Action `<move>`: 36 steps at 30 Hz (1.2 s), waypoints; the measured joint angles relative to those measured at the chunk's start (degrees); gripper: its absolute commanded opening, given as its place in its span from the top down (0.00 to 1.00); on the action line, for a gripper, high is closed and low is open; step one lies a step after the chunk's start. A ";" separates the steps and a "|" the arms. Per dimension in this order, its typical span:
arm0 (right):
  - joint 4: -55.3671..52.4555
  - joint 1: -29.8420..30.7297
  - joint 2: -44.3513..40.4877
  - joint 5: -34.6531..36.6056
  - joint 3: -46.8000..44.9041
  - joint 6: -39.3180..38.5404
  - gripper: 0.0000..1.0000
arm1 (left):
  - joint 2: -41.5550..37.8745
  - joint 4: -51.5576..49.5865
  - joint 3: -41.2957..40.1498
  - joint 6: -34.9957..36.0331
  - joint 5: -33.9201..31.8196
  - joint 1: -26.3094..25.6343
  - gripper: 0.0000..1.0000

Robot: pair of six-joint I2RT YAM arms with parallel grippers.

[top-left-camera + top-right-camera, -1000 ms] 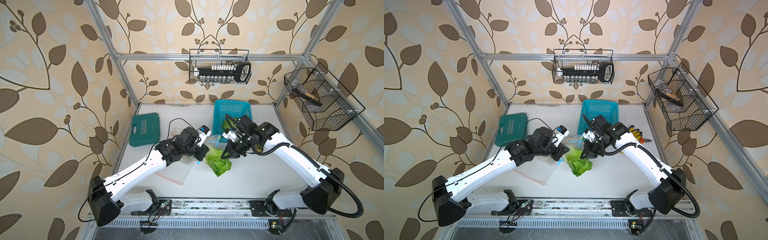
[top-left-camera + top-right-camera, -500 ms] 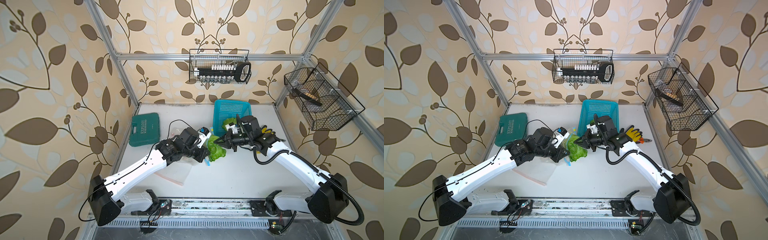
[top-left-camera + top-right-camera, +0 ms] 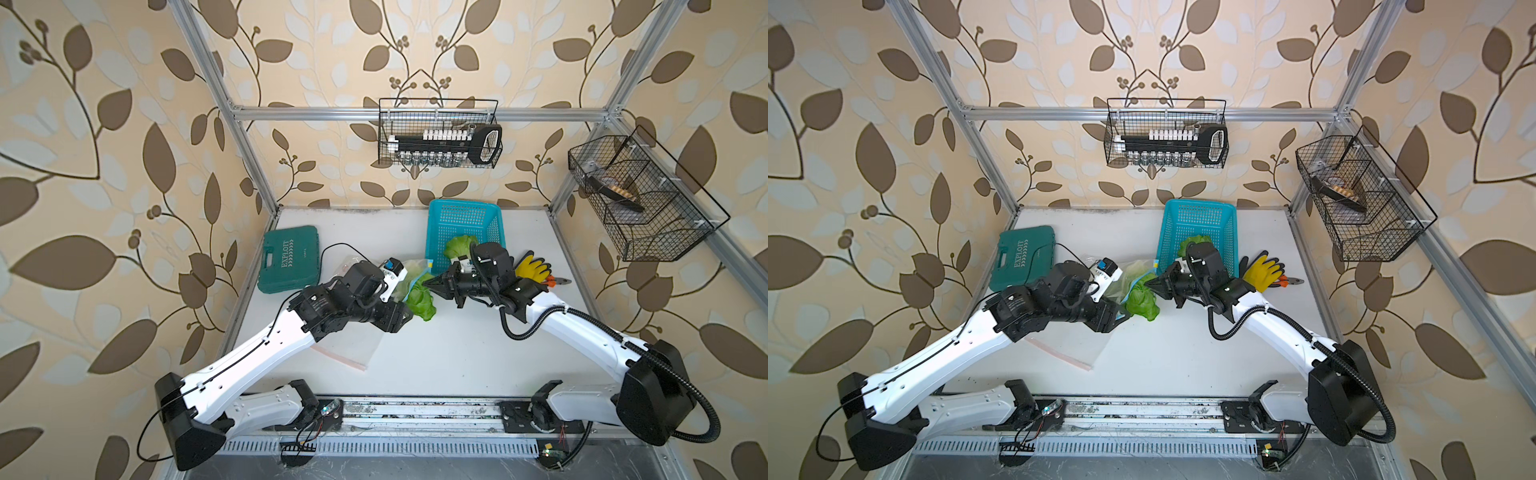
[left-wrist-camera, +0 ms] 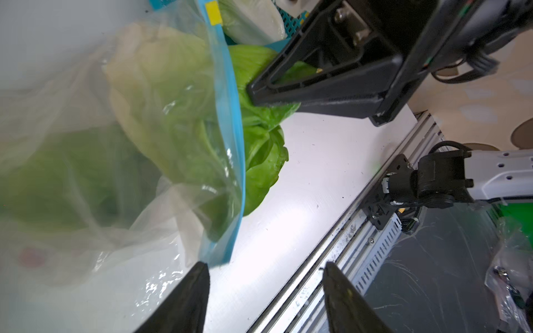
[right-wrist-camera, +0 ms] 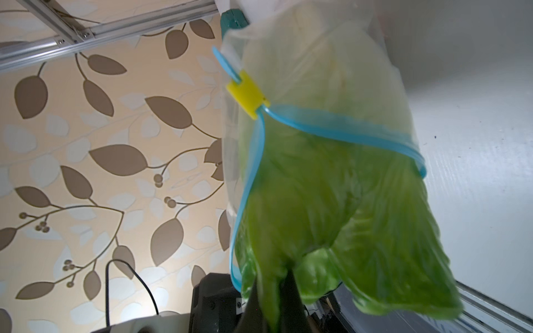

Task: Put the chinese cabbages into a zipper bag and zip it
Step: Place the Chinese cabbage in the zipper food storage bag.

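In both top views your right gripper (image 3: 428, 283) lies almost level. Its jaws are pressed together on the leafy end of the cabbage (image 3: 422, 301), whose pale stalk end sits inside the mouth of the zipper bag (image 3: 409, 272). A second ago that arm pointed down at the cabbage nearer the middle of the counter (image 3: 457, 353); it has since swung over toward your left arm. Your left gripper (image 3: 1123, 317) sits just beside the leaves, by the bag's near corner. A second cabbage (image 3: 457, 246) lies at the near end of the blue basket (image 3: 463, 224), behind the right wrist. A spare bag (image 3: 353, 347) lies flat under the left arm, and the green tool case (image 3: 289, 257) and yellow glove (image 3: 532, 266) sit well apart on either side. In the left wrist view your left jaws are spread with only bare counter between them. The bag's blue zip edge (image 4: 232, 138) hangs just past one fingertip (image 4: 199, 276); a second ago these jaws were closed, so they have let go. The right gripper (image 4: 251, 89) pinches green leaf outside the mouth, and a blurred green mass shows deeper in the bag. In the right wrist view the cabbage (image 5: 331, 201) fills the open mouth, its leaves trailing out past the blue track. The yellow slider (image 5: 248, 93) is parked at one end of that track.
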 measured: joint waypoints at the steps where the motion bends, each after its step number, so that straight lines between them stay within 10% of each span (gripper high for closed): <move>1: 0.26 -0.02 0.00 0.39 0.00 0.92 1.00 | -2.08 -0.31 -0.94 0.13 -1.38 0.00 0.38; 19: 4.04 0.00 0.09 1.81 0.00 8.83 1.00 | -8.17 24.48 -24.57 19.93 -17.79 -2.60 0.42; 30: 6.62 -0.02 0.81 1.81 0.00 11.72 1.00 | -4.07 29.81 -24.74 27.17 -20.24 -3.04 1.00; 36: 7.06 0.13 0.92 3.13 0.59 13.64 1.00 | -4.13 24.26 -21.55 26.84 -16.70 -5.51 1.00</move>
